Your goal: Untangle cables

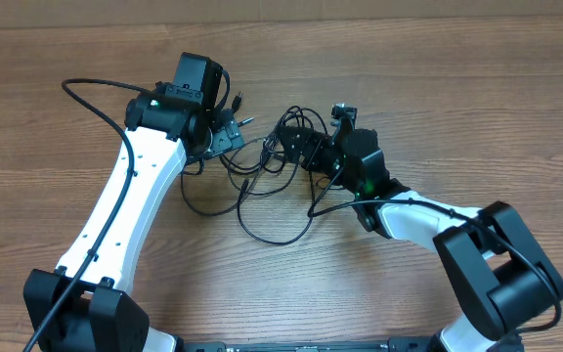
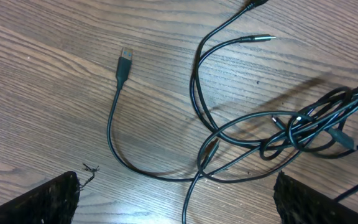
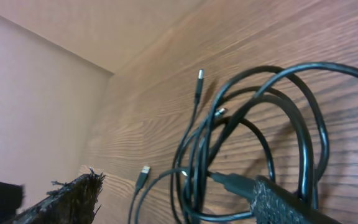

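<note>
Overhead first: the wooden table (image 1: 477, 108) fills the picture. The left arm (image 1: 130, 196) rises from 7 o'clock towards centre, and the right arm (image 1: 428, 215) comes in from 5 o'clock. Between their tips, just on the 12 o'clock side of centre, lie the cables (image 1: 267, 161), a knot of thin black cords. One loose loop (image 1: 274, 233) spills out of it towards 6 o'clock.

In the left wrist view, the left gripper (image 2: 179, 202) hangs above the wood with its fingers (image 2: 48, 199) spread wide. Nothing is between them but a strand running across the table. The thick of the tangle sits at 3 o'clock.

In the right wrist view, the right gripper (image 3: 179, 202) is also spread apart and right in the tangle. Several loops bunch against the finger on the 5 o'clock side, and whether they are hooked over it I can't tell.

Smallest last, from the left wrist: a USB plug (image 2: 124, 62) lies at 10 o'clock on a long curve, clear of the knot. A slim pin plug (image 2: 260, 38) lies at 1 o'clock.
</note>
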